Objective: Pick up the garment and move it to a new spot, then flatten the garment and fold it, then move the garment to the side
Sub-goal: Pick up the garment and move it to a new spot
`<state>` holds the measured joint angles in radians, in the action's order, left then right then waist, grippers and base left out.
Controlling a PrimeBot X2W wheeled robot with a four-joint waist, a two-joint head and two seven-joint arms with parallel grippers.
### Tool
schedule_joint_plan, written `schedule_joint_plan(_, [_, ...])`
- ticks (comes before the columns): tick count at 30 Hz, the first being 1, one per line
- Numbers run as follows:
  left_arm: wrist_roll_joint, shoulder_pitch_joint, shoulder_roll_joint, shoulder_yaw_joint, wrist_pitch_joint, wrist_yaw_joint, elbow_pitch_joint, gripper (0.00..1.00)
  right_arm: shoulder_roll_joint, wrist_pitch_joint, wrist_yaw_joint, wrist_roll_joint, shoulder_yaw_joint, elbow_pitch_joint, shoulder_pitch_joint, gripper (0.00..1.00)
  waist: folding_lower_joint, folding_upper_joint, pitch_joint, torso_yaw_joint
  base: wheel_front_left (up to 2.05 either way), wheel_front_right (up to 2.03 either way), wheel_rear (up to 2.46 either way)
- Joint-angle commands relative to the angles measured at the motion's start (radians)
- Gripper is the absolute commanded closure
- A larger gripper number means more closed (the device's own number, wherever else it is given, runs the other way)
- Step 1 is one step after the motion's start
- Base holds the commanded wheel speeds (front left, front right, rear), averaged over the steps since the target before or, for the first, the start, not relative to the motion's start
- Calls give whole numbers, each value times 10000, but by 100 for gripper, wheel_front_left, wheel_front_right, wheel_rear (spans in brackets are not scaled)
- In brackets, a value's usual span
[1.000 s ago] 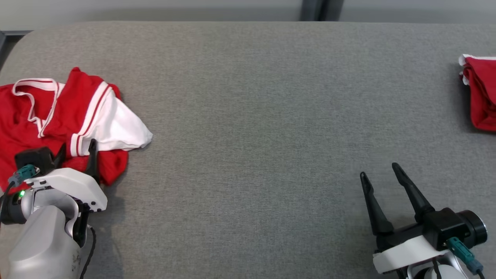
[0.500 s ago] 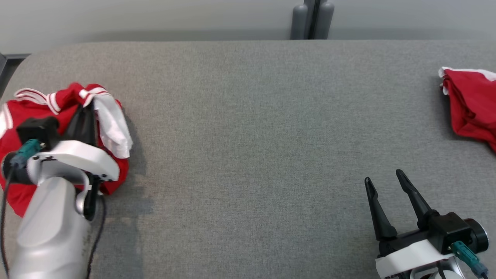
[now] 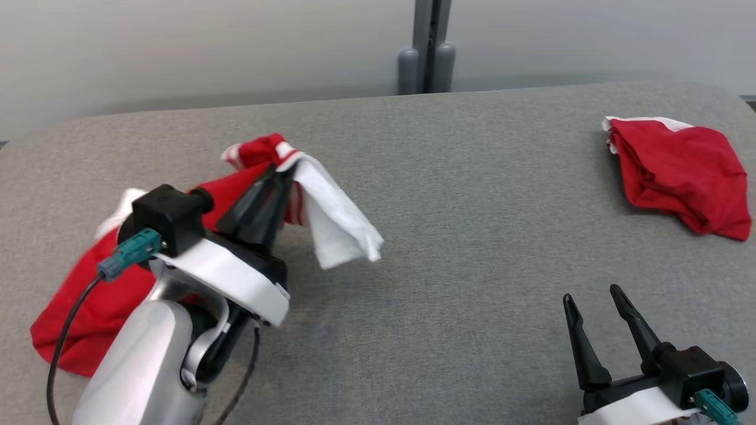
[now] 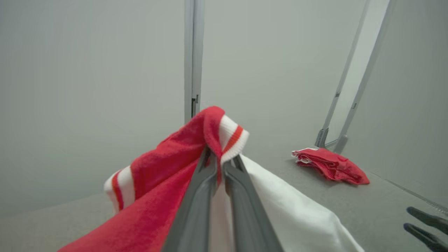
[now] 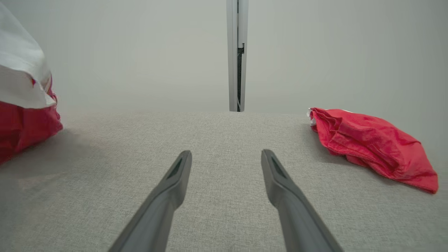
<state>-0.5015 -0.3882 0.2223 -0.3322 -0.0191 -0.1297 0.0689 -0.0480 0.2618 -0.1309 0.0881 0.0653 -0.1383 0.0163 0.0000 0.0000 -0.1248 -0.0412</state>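
Note:
A red garment with white sleeves and striped trim hangs from my left gripper, which is shut on a bunched striped edge and holds it above the grey surface. In the left wrist view the two fingers pinch the cloth at the left gripper's tips, with the red garment draped left and a white panel to the right. The garment's lower part still trails on the table at the left. My right gripper rests low at the front right, open and holding nothing; in its own view the right gripper has its fingers spread over bare fabric.
A second red cloth lies crumpled at the far right of the grey table; it also shows as the red cloth in the right wrist view. A grey post stands behind the table's far edge against a pale wall.
My left gripper closed on the garment's striped edge, then lifted it up and toward the table's middle. The head camera tilted up, so the scene shifted. The right gripper stayed open.

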Motion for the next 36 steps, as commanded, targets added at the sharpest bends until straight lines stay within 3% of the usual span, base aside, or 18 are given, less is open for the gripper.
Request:
schedule_joint_plan(1, [-78,116,100,-90,-214,-14,-514,100,-49,47,2,71,-8,42,62,0,0,0,-13,-233,0,0,0])
schedule_joint_plan(6, [-670,422,-113,-810,-1437,-7,-2599,100,-49,47,2,191,46,63,-101,0,0,0,-92,-922,0,0,0])
schedule_joint_plan(12, [-752,-292,-600,-1636,-2218,27,-2990,100,-52,47,2,338,182,32,-265,0,0,0,-298,-1950,0,0,0])
schedule_joint_plan(18, [-474,-1351,-1030,-1840,-2257,140,-828,100,-50,47,2,569,247,31,-301,0,0,0,-658,-2825,0,0,0])
schedule_joint_plan(25, [582,-2312,-1253,-2554,-884,86,2854,100,-47,47,2,818,304,19,-426,0,0,0,-1062,-3408,0,0,0])
schedule_joint_plan(27, [561,-2361,-1360,-2707,-395,69,3604,41,-47,49,2,890,291,17,-425,0,0,0,-1103,-3452,0,0,0])
schedule_joint_plan(28, [588,-2391,-1401,-2803,-172,59,3883,0,-47,49,2,887,270,18,-405,0,0,0,-1106,-3453,0,0,0])
schedule_joint_plan(36, [363,-1961,-1491,-2934,1155,213,4437,0,-49,47,2,767,0,-3,-170,0,0,0,-749,-2866,0,0,0])
